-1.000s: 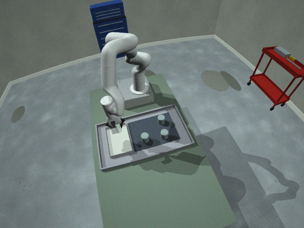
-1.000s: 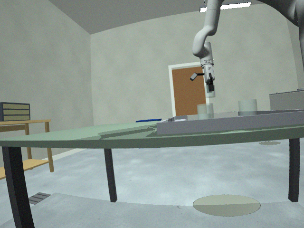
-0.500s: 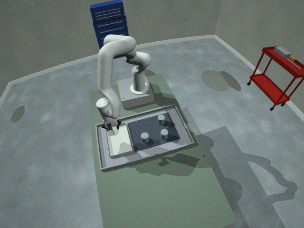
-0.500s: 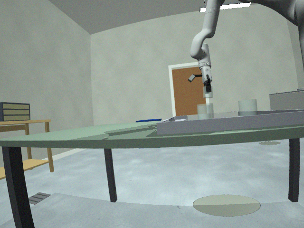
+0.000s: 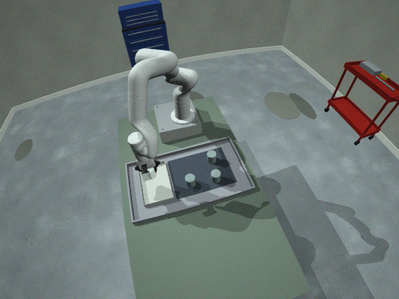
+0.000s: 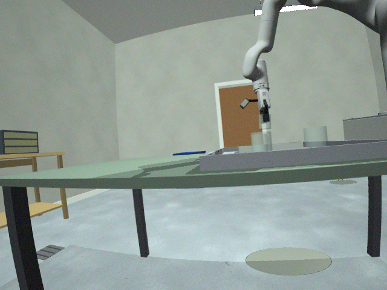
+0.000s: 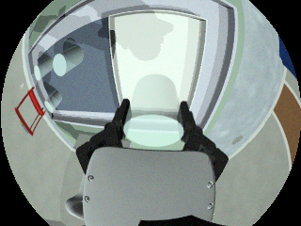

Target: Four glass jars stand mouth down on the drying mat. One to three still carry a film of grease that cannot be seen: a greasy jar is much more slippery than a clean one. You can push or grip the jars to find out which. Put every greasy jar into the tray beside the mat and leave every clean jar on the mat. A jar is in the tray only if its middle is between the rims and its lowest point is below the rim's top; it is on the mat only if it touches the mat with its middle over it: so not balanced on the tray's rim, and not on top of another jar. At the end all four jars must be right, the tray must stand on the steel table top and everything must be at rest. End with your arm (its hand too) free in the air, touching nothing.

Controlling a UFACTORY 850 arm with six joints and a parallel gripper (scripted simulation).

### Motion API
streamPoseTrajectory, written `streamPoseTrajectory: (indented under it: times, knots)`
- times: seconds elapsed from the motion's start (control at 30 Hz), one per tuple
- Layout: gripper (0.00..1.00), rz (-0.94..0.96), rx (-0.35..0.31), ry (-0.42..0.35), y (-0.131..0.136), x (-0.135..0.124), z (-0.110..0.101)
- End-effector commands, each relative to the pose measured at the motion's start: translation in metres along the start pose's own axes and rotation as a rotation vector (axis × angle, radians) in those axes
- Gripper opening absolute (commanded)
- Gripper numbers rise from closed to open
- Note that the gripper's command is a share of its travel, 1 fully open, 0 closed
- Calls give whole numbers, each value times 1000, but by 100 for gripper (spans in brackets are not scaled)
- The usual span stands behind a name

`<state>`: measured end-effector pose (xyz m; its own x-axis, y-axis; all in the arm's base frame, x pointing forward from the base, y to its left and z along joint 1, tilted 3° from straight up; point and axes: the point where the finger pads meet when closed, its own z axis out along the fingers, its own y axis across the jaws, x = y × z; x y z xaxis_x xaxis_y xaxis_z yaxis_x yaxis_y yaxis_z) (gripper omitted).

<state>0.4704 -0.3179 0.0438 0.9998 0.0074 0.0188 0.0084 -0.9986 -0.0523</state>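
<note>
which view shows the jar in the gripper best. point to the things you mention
Wrist: the held jar (image 5: pixel 152 172) (image 6: pixel 264 121) (image 7: pixel 153 131) sits plainly between both fingers. Top shows it small, partly hidden by the gripper (image 5: pixel 148 170) (image 6: pixel 265 118) (image 7: pixel 154 104); exterior shows it side-on, see-through.

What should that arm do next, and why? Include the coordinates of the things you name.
Probably lower the jar (image 5: pixel 151 174) (image 7: pixel 152 131) gently, then let go: the gripper (image 5: pixel 149 170) (image 6: pixel 265 118) (image 7: pixel 154 107) is gripping it above the cream tray (image 5: pixel 158 192) (image 7: pixel 141 56), inside its rims as seen from above.

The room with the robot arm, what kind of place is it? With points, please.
Probably a workshop or robot lab: there's a blue tool cabinet (image 5: pixel 146 40), a red rolling cart (image 5: pixel 354 119) and a robot arm (image 5: pixel 138 96) (image 6: pixel 265 29) over a workbench.
</note>
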Motion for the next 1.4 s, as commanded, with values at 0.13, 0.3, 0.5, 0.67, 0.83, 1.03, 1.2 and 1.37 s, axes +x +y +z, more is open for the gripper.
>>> streamPoseTrajectory:
  times: [0.13, 0.3, 0.5, 0.67, 0.83, 1.03, 1.2, 1.37]
  knots:
    - [0, 0, -1, 2, 1, 1, 20]
    - [0, 0, -1, 2, 1, 1, 33]
    - [0, 0, -1, 2, 1, 1, 43]
    - [0, 0, -1, 2, 1, 1, 56]
    - [0, 0, -1, 2, 1, 1, 69]
    - [0, 0, -1, 2, 1, 1, 80]
    - [0, 0, -1, 2, 1, 1, 80]
    - [0, 0, -1, 2, 1, 1, 84]
